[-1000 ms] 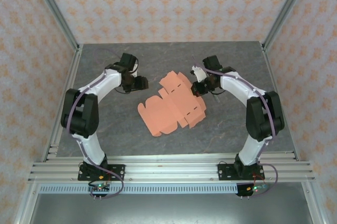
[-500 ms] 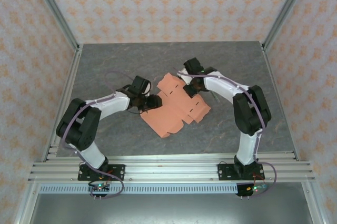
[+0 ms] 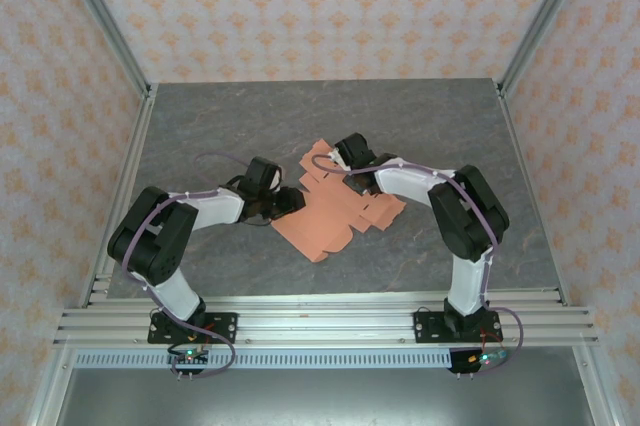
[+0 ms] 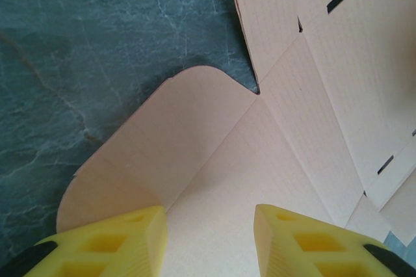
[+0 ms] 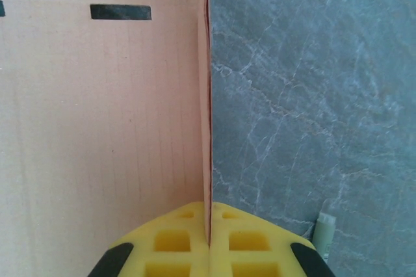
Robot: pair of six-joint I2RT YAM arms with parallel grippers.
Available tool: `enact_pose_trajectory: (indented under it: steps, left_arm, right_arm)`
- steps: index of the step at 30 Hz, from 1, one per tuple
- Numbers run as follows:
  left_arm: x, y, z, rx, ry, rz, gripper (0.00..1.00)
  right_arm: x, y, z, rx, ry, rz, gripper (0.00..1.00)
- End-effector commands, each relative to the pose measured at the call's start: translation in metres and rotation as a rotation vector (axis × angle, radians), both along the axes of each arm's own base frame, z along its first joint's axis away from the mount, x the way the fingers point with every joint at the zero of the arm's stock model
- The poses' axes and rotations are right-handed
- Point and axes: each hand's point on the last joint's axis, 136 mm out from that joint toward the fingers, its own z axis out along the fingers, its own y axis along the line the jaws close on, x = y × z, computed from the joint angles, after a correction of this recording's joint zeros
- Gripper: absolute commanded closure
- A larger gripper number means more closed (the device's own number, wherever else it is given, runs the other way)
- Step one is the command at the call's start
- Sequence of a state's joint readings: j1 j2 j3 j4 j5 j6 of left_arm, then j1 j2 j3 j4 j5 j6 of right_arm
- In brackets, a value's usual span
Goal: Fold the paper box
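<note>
First fold: right fingers pinch the salmon-orange die-cut card sheet by its edge. The spread left fingers hover at its rounded flap and likely must open wider next.

Far strip of table & near strip free; mid blocked by flat paper box w/ left arm, right arm flanking it.

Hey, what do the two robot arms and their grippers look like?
The left arm and right arm have white shells, black joints and a thin purple cable along each. Their fingers are yellow, with square hollow cells and black backing.
</note>
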State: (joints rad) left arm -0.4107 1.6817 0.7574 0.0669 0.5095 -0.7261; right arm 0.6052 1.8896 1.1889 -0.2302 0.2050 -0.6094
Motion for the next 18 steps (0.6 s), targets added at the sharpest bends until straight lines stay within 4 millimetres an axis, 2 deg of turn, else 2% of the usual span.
enact_pose_trajectory:
  steps: [1, 10, 18]
  left_arm:
    - [-0.016, 0.015, -0.025, 0.057, 0.073, 0.040, 0.58]
    - [-0.015, 0.020, -0.024, 0.084, 0.055, 0.048, 0.58]
    - [-0.007, 0.028, -0.004, 0.120, -0.005, 0.061, 0.56]
  right_arm:
    - [0.007, 0.000, -0.003, -0.046, -0.065, 0.011, 1.00]
    - [0.002, -0.003, -0.025, -0.076, -0.065, 0.031, 1.00]
    - [0.004, -0.002, -0.021, -0.076, -0.084, 0.044, 1.00]
